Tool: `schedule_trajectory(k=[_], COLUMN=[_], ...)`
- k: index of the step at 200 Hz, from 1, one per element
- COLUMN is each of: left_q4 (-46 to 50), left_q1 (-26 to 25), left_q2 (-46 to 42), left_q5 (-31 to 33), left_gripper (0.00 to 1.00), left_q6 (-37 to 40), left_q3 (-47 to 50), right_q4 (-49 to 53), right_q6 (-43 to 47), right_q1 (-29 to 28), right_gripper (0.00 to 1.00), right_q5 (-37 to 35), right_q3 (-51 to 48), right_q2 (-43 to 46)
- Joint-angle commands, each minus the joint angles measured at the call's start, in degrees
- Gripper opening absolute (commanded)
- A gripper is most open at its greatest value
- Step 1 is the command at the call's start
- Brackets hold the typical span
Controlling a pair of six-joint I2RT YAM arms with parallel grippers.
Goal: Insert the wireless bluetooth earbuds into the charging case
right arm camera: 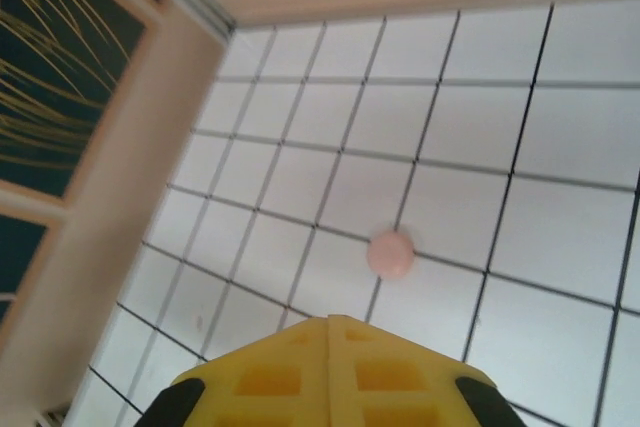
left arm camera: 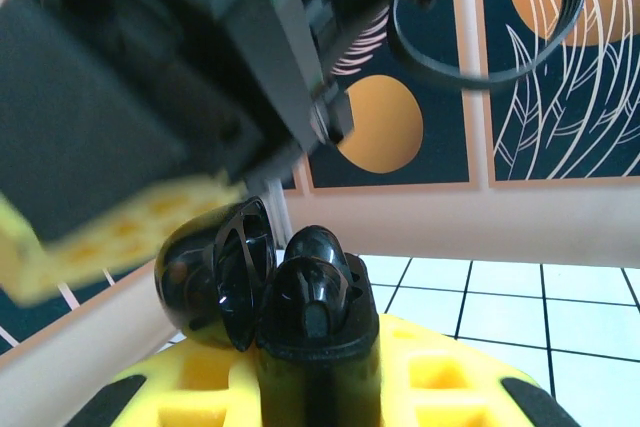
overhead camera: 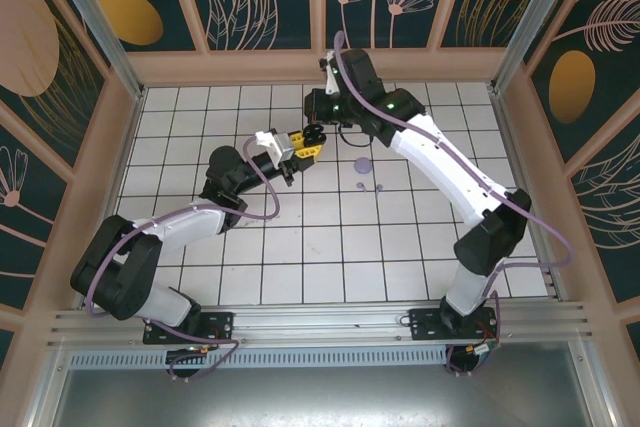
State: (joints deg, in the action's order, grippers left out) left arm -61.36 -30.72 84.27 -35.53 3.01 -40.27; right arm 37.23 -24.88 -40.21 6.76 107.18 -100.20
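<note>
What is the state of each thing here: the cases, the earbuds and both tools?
black case: open, held in left tool
lavender case: on table, lid unclear
lavender earbuds: loose on table
pink case: on table, looks closed
right tool: shut

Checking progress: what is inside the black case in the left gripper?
The black case stands open in the left gripper; glossy black hollows show inside. Whether anything sits there I cannot tell; the gripper covers its base.

An open, glossy black charging case (left arm camera: pixel 215 272) sits raised above the table; a lavender case (overhead camera: pixel 363 164) and two lavender earbuds (overhead camera: pixel 360 186) lie apart at mid-table.
</note>
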Motion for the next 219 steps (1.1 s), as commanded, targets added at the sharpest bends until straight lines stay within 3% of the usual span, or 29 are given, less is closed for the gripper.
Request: schedule_trajectory(k=[1,48,97,164,219], left_q4=[0.2,1.2,5.6,20.9,26.3], left_q1=[-0.3,-0.3,-0.3,-0.2,1.2], left_q2=[0.0,0.9,3.8,11.0,15.3], left_q5=[0.2,1.6,4.2,9.4,8.1], left_gripper=[0.0,0.0,0.0,0.0,0.0], left_q6=[0.6,-1.8,-11.8,-27.9,-35.3], left_q3=[-2.2,-3.4,-4.8,-7.5,-6.7], right_q4=[3.5,-1.3,-11.6,-16.6,-18.8], right_q6=[1.6,-3.0,-11.6,-11.8,-11.2], right_q1=[-0.9,-0.4,10.5,11.2,11.1], right_gripper=[0.05,0.03,0.21,0.26,0.28], right_q5=[2.9,-2.3,-6.6,-6.6,-5.7], right_q3=[-1.4,-18.3,-35.4,-53.2,-59.4], right_q2=[2.3,18.5,31.7,36.2,38.0])
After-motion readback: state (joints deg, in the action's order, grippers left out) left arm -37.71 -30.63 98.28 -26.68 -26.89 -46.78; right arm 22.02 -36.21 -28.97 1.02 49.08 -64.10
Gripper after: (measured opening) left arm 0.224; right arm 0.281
